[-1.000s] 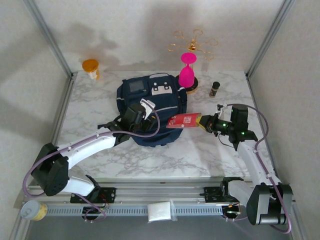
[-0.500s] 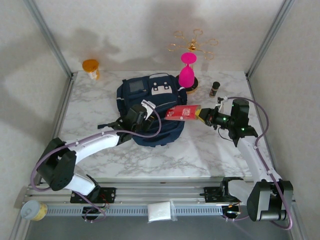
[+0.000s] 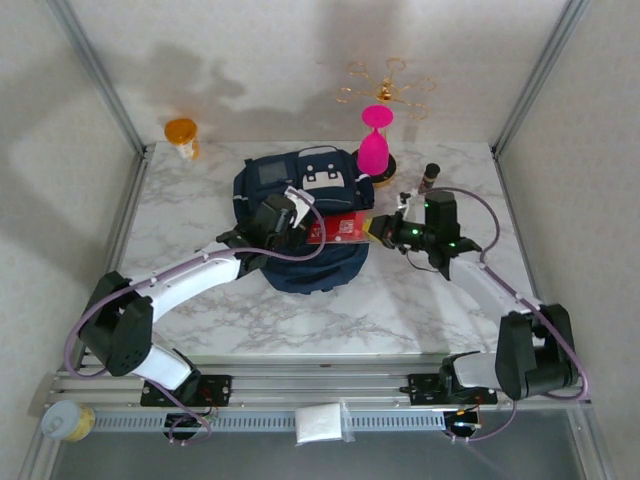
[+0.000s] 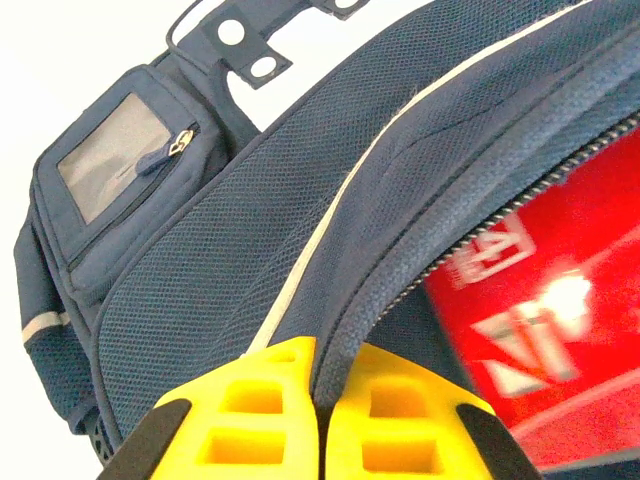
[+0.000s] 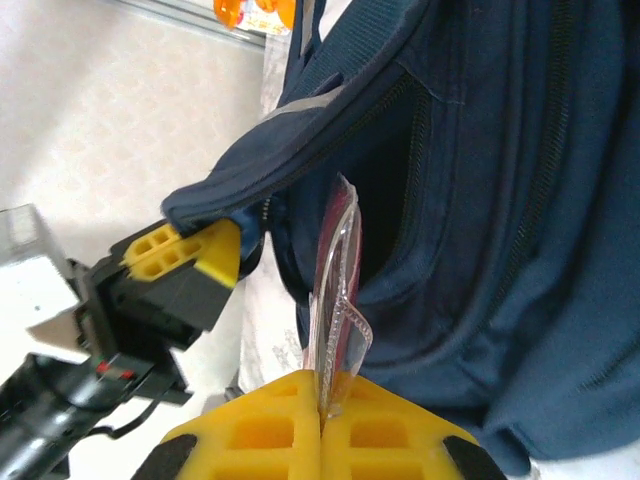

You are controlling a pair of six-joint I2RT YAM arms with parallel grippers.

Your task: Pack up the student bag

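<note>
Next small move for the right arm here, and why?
Probably push the red packet straight on into the open mouth of the student bag. The right pincer is shut on the packet's near edge, its far end sits at the opening, and the left pincer is shut on the zip edge, lifting it.

1 student bag [image 3: 345,205], 1 packet [image 3: 338,230], 1 goblet [image 3: 374,145]

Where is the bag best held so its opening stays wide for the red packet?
Pinch the zipper edge of the bag from the near left: it is a thin lip that lifts clear of the red packet. The left gripper is shut on it there.
</note>
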